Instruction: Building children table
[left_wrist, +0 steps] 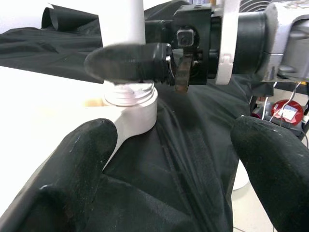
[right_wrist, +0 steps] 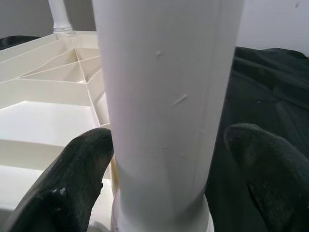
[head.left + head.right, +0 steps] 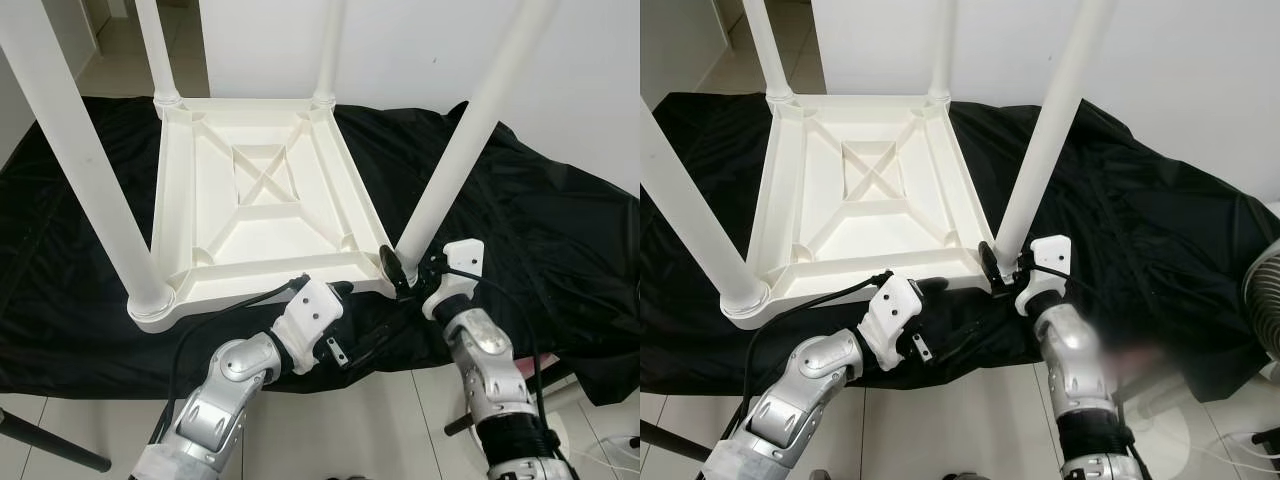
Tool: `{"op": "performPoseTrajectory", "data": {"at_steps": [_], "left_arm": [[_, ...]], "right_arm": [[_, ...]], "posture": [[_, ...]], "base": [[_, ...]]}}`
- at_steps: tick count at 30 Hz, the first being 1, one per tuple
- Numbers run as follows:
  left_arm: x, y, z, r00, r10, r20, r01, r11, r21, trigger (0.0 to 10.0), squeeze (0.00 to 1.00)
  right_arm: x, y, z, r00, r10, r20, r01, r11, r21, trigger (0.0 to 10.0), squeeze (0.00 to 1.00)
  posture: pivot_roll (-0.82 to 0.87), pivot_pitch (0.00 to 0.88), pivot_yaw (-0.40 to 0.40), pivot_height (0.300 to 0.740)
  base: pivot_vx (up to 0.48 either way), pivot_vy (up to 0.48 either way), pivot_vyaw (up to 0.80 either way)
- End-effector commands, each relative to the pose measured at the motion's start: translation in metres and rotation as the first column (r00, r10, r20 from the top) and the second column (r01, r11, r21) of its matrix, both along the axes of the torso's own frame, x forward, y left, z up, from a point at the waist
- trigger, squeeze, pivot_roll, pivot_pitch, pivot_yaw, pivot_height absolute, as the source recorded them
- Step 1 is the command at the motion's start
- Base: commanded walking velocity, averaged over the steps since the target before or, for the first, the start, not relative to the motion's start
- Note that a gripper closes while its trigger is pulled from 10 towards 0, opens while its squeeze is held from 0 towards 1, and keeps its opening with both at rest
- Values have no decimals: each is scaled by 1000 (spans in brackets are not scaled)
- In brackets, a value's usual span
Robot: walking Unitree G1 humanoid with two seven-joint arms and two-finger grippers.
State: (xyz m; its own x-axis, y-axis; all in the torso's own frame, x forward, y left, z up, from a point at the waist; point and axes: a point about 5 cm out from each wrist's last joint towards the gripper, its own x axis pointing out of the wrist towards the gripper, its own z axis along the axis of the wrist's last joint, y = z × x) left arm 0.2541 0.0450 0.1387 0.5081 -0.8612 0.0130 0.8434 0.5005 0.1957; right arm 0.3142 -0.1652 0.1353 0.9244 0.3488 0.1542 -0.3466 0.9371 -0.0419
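- White plastic table (image 3: 262, 205) lies upside down on a black cloth (image 3: 520, 230), its four legs pointing up.
- Right gripper (image 3: 408, 270) brackets the near-right leg (image 3: 462, 150) at its base, fingers spread and not quite touching it (long axis upright, tilting toward 1 o'clock).
- Left gripper (image 3: 340, 290) hovers spread at the rim, at 9 o'clock from that leg.
- Leg looks seated in its socket.

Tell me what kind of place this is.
Likely a room in a home: pale tiled floor, plain white wall, and a black sheet spread under an upturned white plastic children's table.
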Motion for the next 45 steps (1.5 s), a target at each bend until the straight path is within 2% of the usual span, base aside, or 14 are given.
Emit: {"op": "performPoseTrajectory", "data": {"at_steps": [1,3,8,9,10,11,12,26,27,33,37,40,42,45], "left_arm": [[0,-2,-4,1000,-12,-5,12,1000,19,10000,0],[0,-2,-4,1000,-12,-5,12,1000,19,10000,0],[2,-2,-2,1000,-9,2,9,1000,17,10000,0],[2,-3,-2,1000,-8,3,8,1000,17,10000,0],[2,-3,-2,1000,-8,3,8,1000,17,10000,0],[2,-3,-2,1000,-8,4,8,1000,17,10000,0],[2,-3,-2,1000,-7,5,7,1000,16,10000,0],[1,-2,-2,1000,5,3,-5,1000,13,10000,0],[1,-2,-2,1000,3,3,-3,1000,12,10000,0],[0,-2,-2,1000,1,3,-1,1000,11,10000,0],[0,-1,-3,1000,1,0,-1,1000,12,10000,0],[-1,-1,-3,1000,1,-2,-1,1000,13,10000,0],[-1,-1,-3,1000,1,-2,-1,1000,13,10000,0],[-1,-2,-3,1000,-3,-2,3,1000,13,10000,0]], "right_arm": [[3,0,-3,997,78,-13,-79,996,-34,10000,0],[3,0,-3,997,78,-13,-79,996,-34,10000,0],[13,3,-1,975,215,-47,-219,971,-96,10000,0],[16,5,-1,969,239,-56,-244,963,-112,3176,0],[16,5,-1,969,239,-56,-244,963,-112,3176,0],[18,6,-1,965,257,-61,-262,957,-120,196,0],[20,7,-2,960,271,-72,-278,951,-133,0,0],[17,-6,-17,960,248,-132,-263,958,-111,0,0],[16,-8,-18,967,221,-123,-230,971,-66,10000,0],[16,-9,-18,983,139,-121,-144,989,-36,10000,0],[15,-8,-20,992,-31,-126,30,1000,-9,10000,0],[13,-5,-21,983,-113,-142,119,992,32,10000,0],[13,-5,-21,983,-113,-142,119,992,32,10000,0],[8,8,-25,965,-203,-167,217,974,70,10000,0]], "posture": [[-21,69,-70,740],[-21,69,-70,740],[-19,68,-70,740],[-19,68,-70,740],[-19,68,-70,740],[-18,67,-70,740],[-15,67,-71,740],[-14,74,-78,740],[-17,78,-76,740],[-17,79,-76,740],[-17,82,-75,740],[-20,83,-74,740],[-20,83,-74,740],[-23,82,-72,740]], "base": [[0,0,0],[0,0,0],[0,0,0],[0,0,0],[0,0,0],[0,0,0],[0,0,0],[0,0,0],[0,0,0],[0,0,0],[0,0,0],[0,0,0],[0,0,0],[0,0,0]]}}
